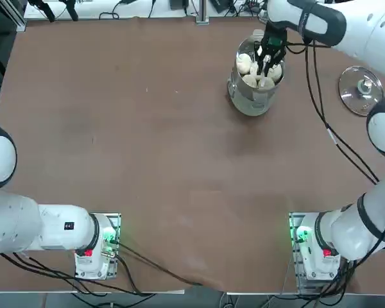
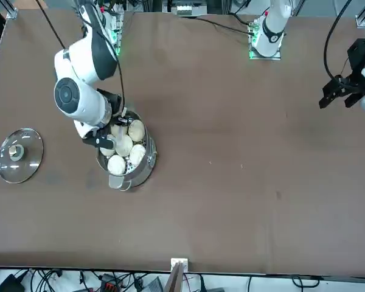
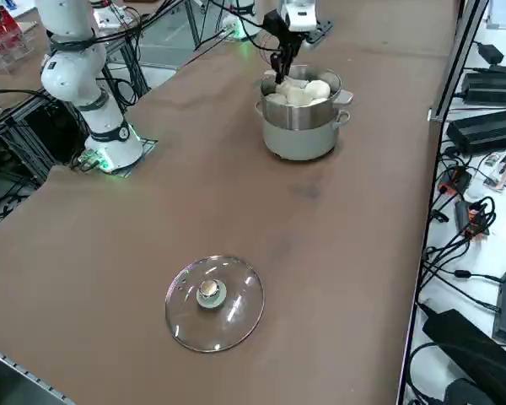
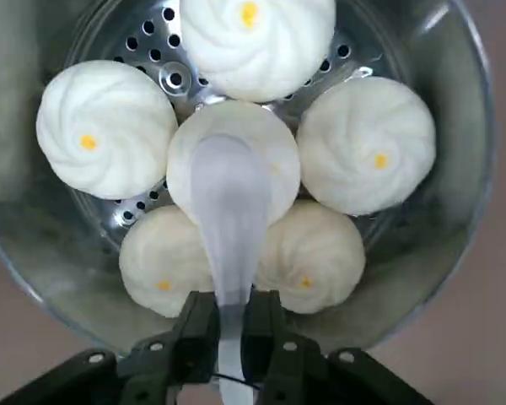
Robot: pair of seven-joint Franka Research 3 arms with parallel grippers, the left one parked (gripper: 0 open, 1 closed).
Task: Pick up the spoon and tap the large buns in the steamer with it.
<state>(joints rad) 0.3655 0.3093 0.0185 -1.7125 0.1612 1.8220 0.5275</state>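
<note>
The silver steamer (image 1: 255, 96) (image 2: 140, 173) (image 3: 304, 135) (image 4: 464, 152) stands at the far right of the table, holding several white buns (image 4: 105, 126) (image 1: 245, 63) (image 2: 117, 164) (image 3: 316, 89). My right gripper (image 4: 232, 333) (image 1: 267, 59) (image 3: 280, 63) hangs over the steamer's mouth, shut on the handle of the white spoon (image 4: 229, 219). The spoon's bowl lies face down over the middle bun (image 4: 270, 143), touching or just above it. In the front view the black gripper shows over the steamer.
The flat glass lid (image 1: 360, 90) (image 2: 20, 155) (image 3: 214, 302) lies on the brown table (image 1: 147, 147) to the right of the steamer, toward my side. Cables (image 1: 333, 135) trail from the right arm over the table's right part.
</note>
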